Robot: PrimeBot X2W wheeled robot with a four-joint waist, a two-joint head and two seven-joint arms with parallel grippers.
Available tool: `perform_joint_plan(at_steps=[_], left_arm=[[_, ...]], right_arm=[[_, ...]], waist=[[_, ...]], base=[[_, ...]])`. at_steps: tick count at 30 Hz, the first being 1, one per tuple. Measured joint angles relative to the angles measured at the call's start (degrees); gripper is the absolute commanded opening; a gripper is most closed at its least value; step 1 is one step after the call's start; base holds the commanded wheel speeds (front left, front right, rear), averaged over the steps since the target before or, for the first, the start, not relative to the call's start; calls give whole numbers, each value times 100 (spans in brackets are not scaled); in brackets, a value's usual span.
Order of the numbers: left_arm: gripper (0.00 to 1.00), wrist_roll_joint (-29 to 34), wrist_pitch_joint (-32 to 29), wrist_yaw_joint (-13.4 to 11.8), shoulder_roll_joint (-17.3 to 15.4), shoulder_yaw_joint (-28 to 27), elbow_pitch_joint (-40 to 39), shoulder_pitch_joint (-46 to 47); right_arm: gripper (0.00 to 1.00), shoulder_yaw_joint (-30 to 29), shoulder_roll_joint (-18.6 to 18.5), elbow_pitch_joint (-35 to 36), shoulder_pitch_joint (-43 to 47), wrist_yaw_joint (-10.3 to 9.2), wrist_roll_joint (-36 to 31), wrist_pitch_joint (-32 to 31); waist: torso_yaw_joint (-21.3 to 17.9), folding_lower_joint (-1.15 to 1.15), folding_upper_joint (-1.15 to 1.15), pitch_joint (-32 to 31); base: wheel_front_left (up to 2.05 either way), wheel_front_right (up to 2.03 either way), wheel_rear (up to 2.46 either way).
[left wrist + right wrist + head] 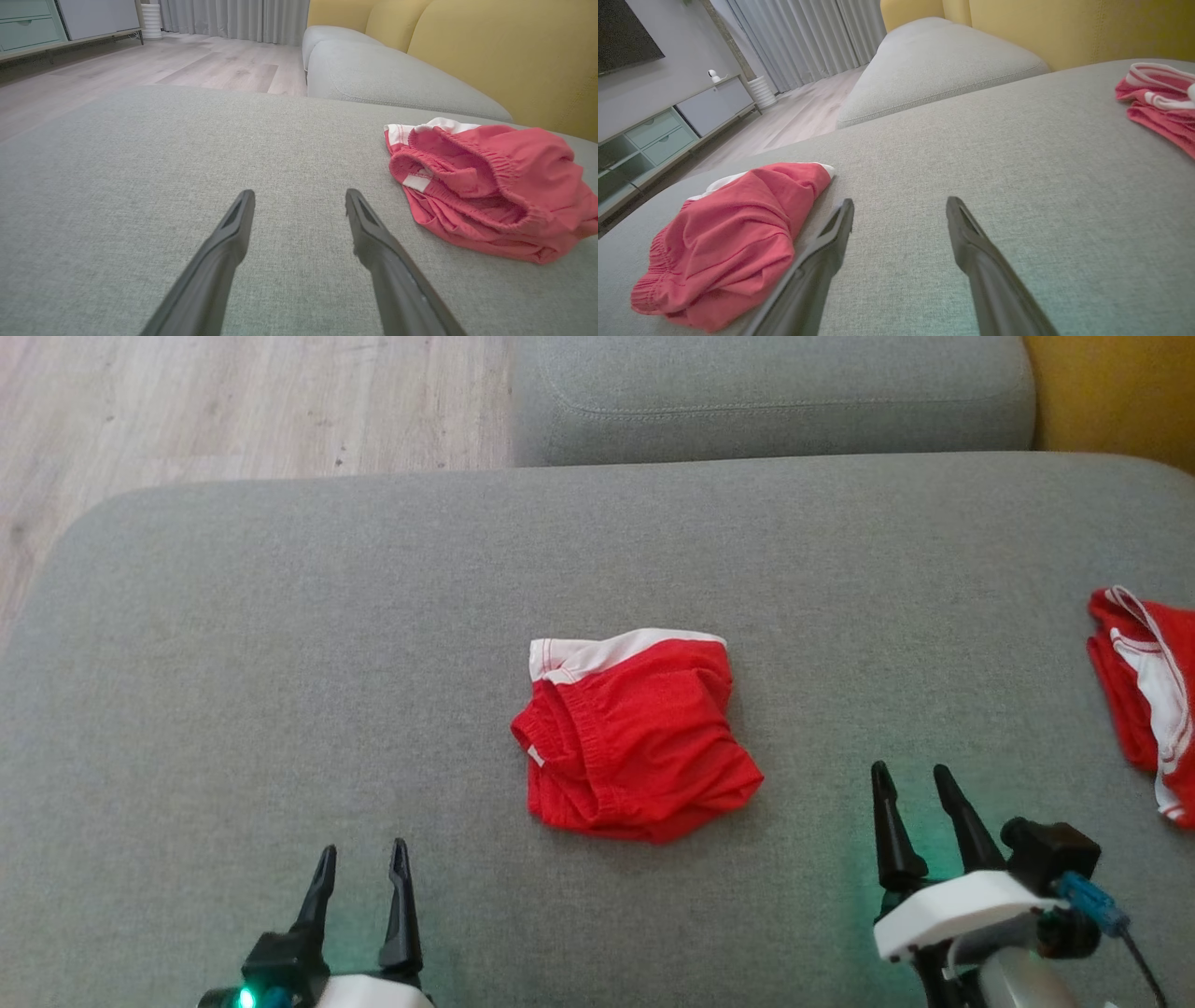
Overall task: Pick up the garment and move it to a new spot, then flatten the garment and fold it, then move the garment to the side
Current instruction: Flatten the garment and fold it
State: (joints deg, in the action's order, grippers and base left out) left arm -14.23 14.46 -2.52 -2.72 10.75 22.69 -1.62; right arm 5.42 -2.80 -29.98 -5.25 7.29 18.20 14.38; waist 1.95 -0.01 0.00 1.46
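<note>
The garment (635,737) is a pair of red shorts with a white band, lying folded in a bunch at the middle of the grey cushion (280,644). In the left wrist view the garment (486,186) lies to the right of my fingers; in the right wrist view the garment (728,242) lies to their left. My left gripper (362,863) is open near the front edge, left of the garment and apart from it. Over on the right, my right gripper (913,782) also stands open, empty and clear of the cloth.
A second red and white garment (1148,700) lies at the cushion's right edge. Another grey cushion (775,392) sits behind, with a yellow backrest (1111,392) at the far right. Wooden floor (187,401) lies beyond the cushion's far left corner.
</note>
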Motion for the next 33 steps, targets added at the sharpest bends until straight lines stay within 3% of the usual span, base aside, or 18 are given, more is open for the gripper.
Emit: perform_joint_plan(at_steps=[4,11,18,19,20,21,33], left_arm=[[100,1,0,2,0,19,-11,27],[100,-70,0,55,-1,221,34,169],[100,-99,0,58,-2,269,99,188],[100,-99,0,58,-2,269,100,194],[100,-99,0,58,-2,267,100,205],[100,-99,0,58,-2,257,100,220],[100,-142,0,103,-2,261,90,252]], right_arm=[[100,311,-1,-49,-47,0,186,0],[100,1475,0,-634,-636,1,936,0],[100,1757,-7,-1161,-979,1,1344,0],[93,1802,-7,-1179,-983,0,1376,0],[51,1833,-7,-1202,-984,1,1394,0],[0,1858,-7,-1200,-984,1,1422,0],[0,2269,-12,-557,-604,1,1218,0]], waist=[[41,0,0,67],[261,1,0,238],[514,1,0,408],[530,1,0,429],[542,1,0,443],[547,1,0,453],[268,1,0,371]], base=[[0,0,0],[0,0,0],[0,0,0],[0,0,0],[0,0,0],[0,0,0],[0,0,0]])
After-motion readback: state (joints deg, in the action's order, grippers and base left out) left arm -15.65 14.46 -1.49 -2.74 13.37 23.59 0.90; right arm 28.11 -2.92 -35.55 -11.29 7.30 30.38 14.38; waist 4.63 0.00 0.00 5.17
